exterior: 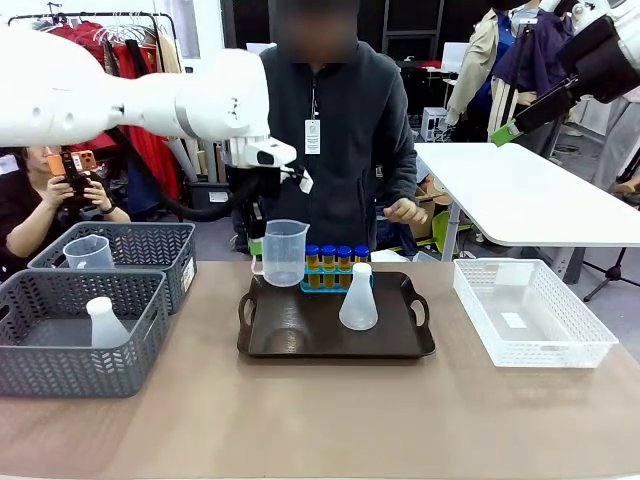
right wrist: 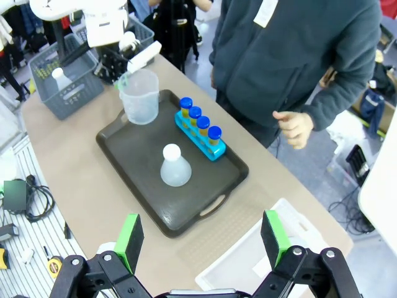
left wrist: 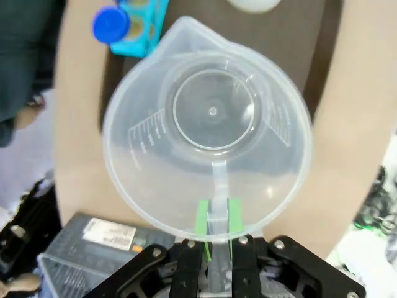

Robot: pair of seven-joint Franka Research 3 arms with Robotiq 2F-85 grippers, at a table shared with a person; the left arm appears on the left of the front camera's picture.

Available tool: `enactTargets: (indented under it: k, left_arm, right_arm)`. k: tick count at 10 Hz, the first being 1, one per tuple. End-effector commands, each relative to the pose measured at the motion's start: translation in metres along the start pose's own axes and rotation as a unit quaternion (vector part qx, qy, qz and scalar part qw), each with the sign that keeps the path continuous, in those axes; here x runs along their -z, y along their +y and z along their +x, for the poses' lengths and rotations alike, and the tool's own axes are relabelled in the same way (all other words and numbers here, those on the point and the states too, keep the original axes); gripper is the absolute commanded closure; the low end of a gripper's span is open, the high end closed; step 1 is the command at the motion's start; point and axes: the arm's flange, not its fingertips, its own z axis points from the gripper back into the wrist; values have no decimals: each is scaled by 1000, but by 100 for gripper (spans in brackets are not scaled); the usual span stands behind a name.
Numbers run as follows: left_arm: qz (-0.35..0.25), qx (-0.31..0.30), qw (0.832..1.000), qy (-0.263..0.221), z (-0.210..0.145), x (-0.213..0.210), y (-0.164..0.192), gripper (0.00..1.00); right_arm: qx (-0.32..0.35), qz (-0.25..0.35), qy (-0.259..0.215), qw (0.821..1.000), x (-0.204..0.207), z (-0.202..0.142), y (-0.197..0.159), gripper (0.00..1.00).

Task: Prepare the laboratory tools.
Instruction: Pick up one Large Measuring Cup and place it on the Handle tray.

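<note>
The left gripper (left wrist: 215, 239) had its jaws closed on the handle of the clear measuring jug (exterior: 284, 252), the green pads (left wrist: 202, 220) pinching the handle just below the rim. In the front view the jug hung upright above the back left corner of the dark tray (exterior: 310, 340). Seen from the left wrist, the jug was empty, its graduations showing on the inner wall.

Just beside the jug, along the tray's far edge, a blue rack (exterior: 333, 283) held four yellow-orange tubes with blue caps (exterior: 336, 257) in a row. The white conical flask (exterior: 358, 298) stood upright on the tray in front of the tubes, apart from the jug.

The right gripper (right wrist: 201, 239) hung high above the near right end of the bench (exterior: 330, 420), its jaws wide open and holding nothing.

On the left of the bench sat two grey baskets: the near one (exterior: 45, 375) held a second flask (exterior: 104, 324), the far one (exterior: 165, 250) a second jug (exterior: 88, 252). A white mesh basket (exterior: 580, 345) stood to the right of the tray. A person stood at the far side, one hand (exterior: 406, 211) raised near the waist.
</note>
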Motion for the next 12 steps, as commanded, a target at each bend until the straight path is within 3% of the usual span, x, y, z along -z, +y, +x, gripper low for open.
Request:
enactTargets:
  k: [1, 3, 5, 12]
  left_arm:
    - [-3, 26, 1000, -12, -4, 18, -5, 100]
    - [53, 37, 998, 6, -1, 39, -11, 100]
    - [67, 41, 997, 6, 1, 50, -19, 100]
    - [19, 65, 997, -19, 7, 78, -23, 100]
  right_arm:
    - [-1, 7, -10, 1000, -1, 1, 0, 0]
    - [-1, 7, -10, 1000, -1, 1, 0, 0]
    - [-1, 7, -10, 1000, -1, 1, 0, 0]
    - [-1, 7, -10, 1000, -1, 1, 0, 0]
